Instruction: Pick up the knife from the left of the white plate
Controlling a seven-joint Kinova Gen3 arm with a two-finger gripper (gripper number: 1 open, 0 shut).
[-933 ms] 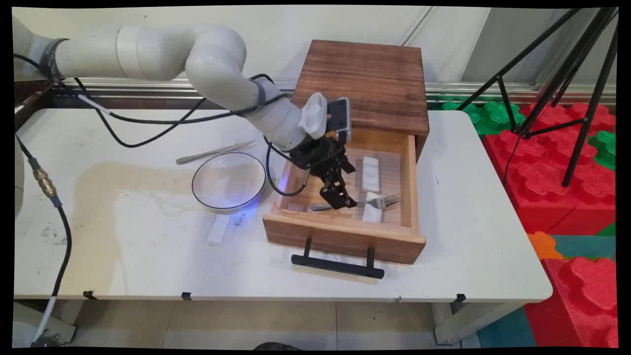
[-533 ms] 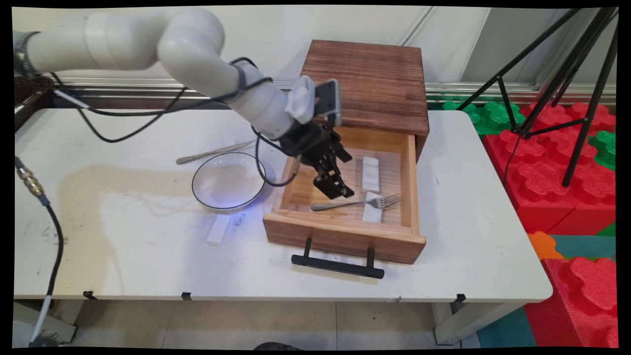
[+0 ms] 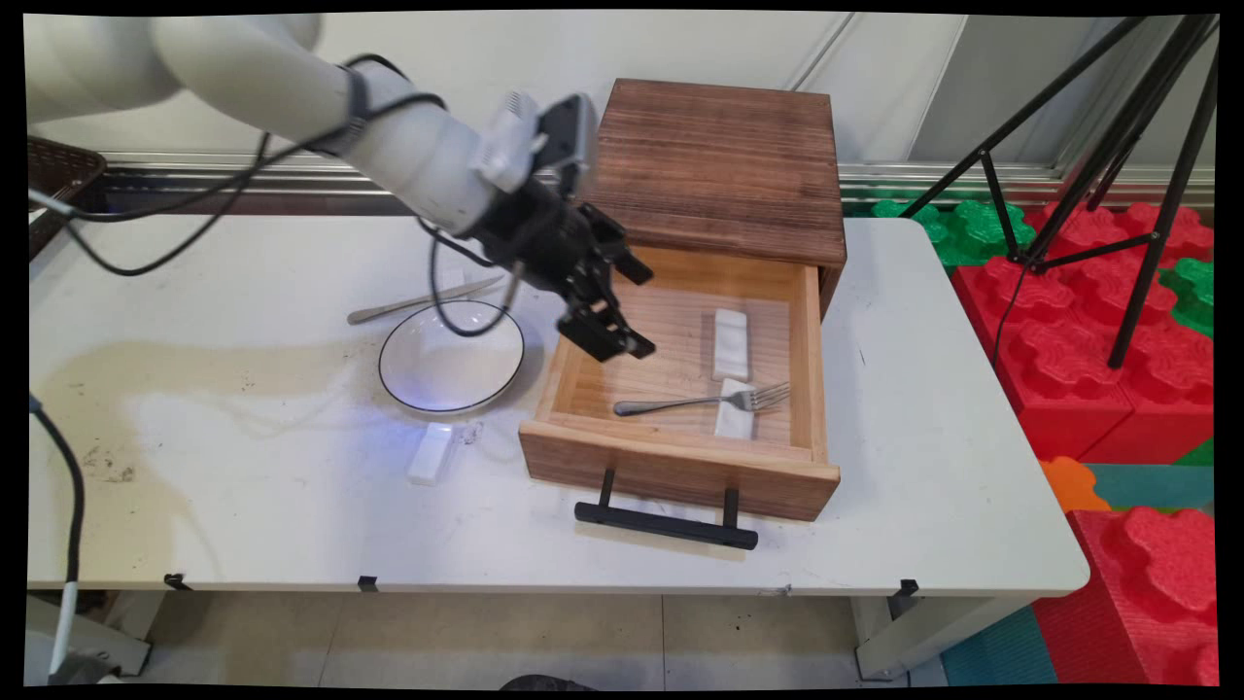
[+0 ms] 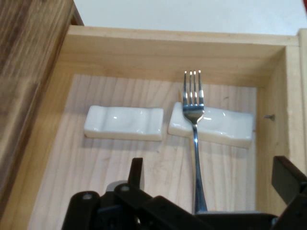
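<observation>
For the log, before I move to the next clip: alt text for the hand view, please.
An open wooden drawer seen from above holds a fork whose neck lies across one of two white rests, the second rest empty beside it. The open black gripper rises from the bottom edge, holding nothing.

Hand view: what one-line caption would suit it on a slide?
Open fingers above a fork lying across a white rest in a wooden drawer.

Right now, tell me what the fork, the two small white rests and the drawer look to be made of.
Fork: likely polished steel; it is silvery with bright glints.
The two white rests: probably glazed ceramic; smooth, glossy, with soft highlights.
Drawer: pale unpainted wood with visible grain, matte; its handle looks like black metal, though that is uncertain.
</observation>
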